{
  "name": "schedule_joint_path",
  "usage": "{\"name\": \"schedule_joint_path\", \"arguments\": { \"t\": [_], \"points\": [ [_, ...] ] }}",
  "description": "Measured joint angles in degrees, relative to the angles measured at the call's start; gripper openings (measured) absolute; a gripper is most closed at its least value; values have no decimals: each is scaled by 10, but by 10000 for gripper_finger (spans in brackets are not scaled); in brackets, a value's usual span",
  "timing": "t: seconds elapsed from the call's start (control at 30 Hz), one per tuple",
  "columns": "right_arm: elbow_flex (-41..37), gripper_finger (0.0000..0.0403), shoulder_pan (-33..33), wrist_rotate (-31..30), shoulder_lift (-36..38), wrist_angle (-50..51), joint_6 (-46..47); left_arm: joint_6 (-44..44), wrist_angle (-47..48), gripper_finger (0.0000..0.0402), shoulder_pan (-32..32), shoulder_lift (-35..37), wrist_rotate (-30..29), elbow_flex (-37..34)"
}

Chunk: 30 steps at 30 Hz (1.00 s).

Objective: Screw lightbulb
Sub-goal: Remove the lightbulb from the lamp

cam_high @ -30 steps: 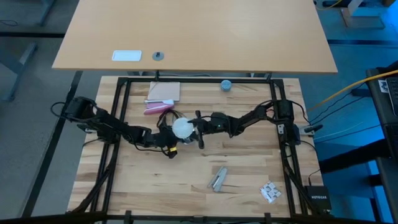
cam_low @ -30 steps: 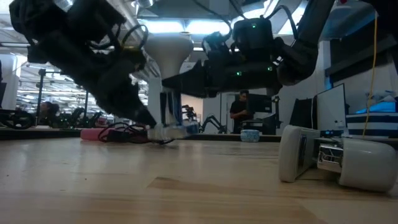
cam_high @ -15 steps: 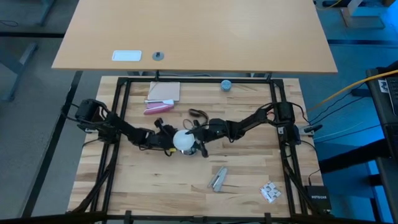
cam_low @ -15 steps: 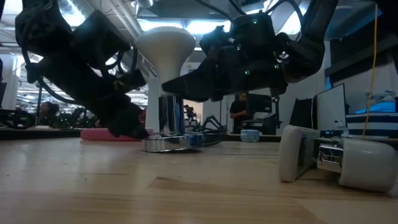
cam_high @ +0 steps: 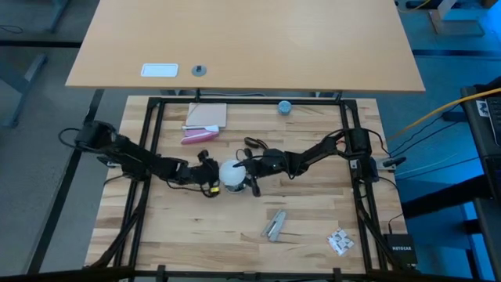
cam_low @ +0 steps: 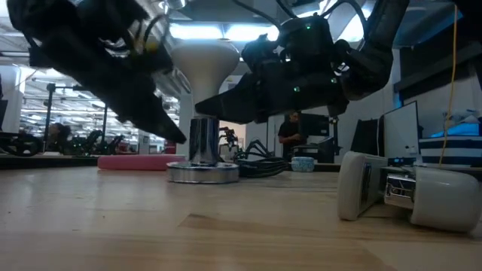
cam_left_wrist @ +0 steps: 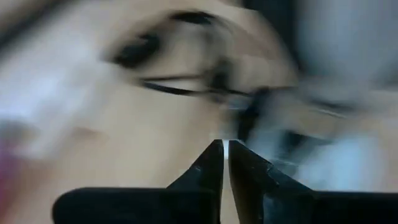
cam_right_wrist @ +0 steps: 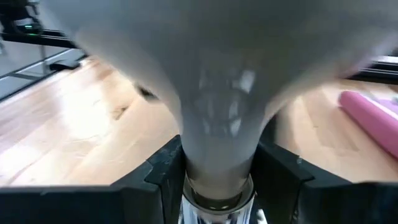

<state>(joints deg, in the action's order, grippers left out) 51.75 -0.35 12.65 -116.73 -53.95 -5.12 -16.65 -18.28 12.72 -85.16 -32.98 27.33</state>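
Two dark fingers (cam_right_wrist: 165, 171) of the right gripper (cam_right_wrist: 217, 177) clasp the narrow neck of the lightbulb (cam_low: 205, 60), whose frosted globe stands upright atop the silvery socket (cam_low: 202, 154) near the middle of the wooden table (cam_high: 235, 227). Just beside the socket, on the side away from the right arm, the left gripper (cam_left_wrist: 224, 158) hangs with its jaws pressed nearly together, nothing between them. A thin black cord (cam_low: 260, 165) trails behind the socket's base. Farther beyond the socket lie a pink roll (cam_high: 196, 136) and a small blue-grey cap (cam_high: 285, 106); a person (cam_low: 290, 135) sits in the room behind.
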Motion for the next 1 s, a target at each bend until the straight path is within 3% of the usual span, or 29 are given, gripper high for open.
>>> {"name": "schedule_joint_path", "arguments": {
  "t": [0.13,0.27,0.43,0.63,0.77,1.0],
  "points": [
    [0,162,0,-33,0,-2,1,-44,47,3,9,65,164,0],
    [0,162,0,-52,0,-5,1,-89,51,4,21,83,201,0],
    [-1,162,0,-57,0,-40,1,-118,35,4,29,39,187,0],
    [-1,162,0,-57,0,-47,1,-131,-54,5,35,-41,155,0],
    [-1,162,0,-55,0,-41,-1,-143,-82,5,35,-74,109,1],
    [-1,162,0,-41,0,-34,0,-158,-49,2,35,-97,-3,0]
  ]
}}
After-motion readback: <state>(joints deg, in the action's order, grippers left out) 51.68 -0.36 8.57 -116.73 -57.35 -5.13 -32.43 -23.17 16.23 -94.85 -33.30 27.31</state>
